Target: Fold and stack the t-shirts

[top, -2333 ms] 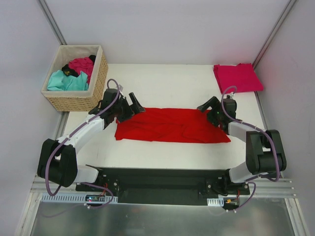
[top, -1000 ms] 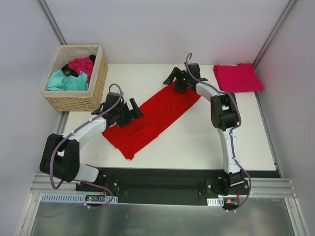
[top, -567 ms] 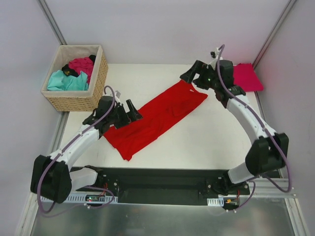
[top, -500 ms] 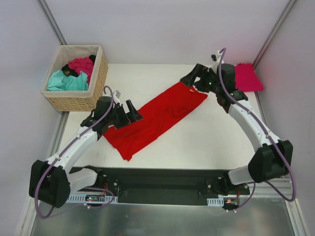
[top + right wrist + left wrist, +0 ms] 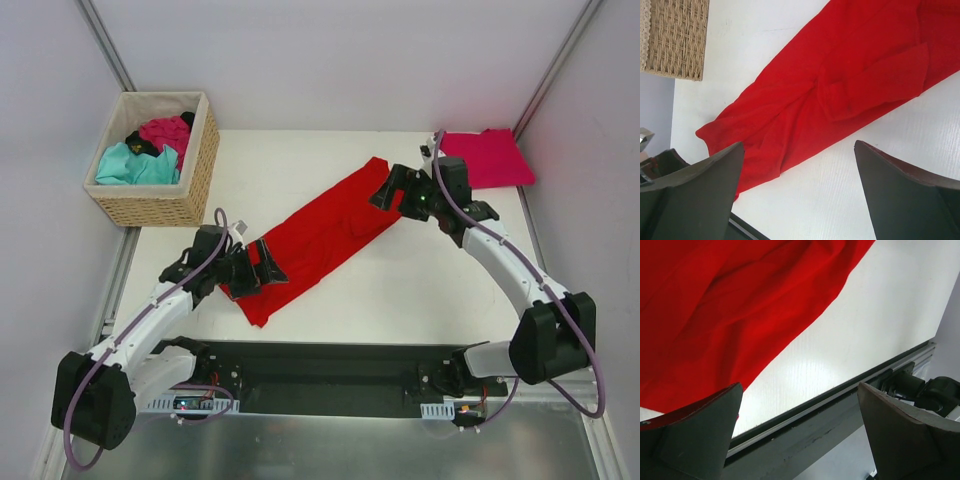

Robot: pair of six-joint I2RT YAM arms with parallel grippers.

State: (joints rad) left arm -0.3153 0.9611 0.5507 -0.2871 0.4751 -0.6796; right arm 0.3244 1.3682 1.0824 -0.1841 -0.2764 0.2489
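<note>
Top external view: the white table spreads under both my claws. The bright red t-shirt lies on it as a long slanted band between them, its near end at my left claw and its far end beside my right claw. Beyond my left claw sits the wicker basket, holding a teal t-shirt and a magenta t-shirt. Behind my right claw lies the folded bright pink t-shirt. Both claws gape wide, gripping nothing.

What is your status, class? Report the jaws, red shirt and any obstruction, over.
Status: left jaws open, right jaws open, neither gripping. Red t-shirt folded narrow, lying diagonal between them. No obstruction seen, over.
</note>
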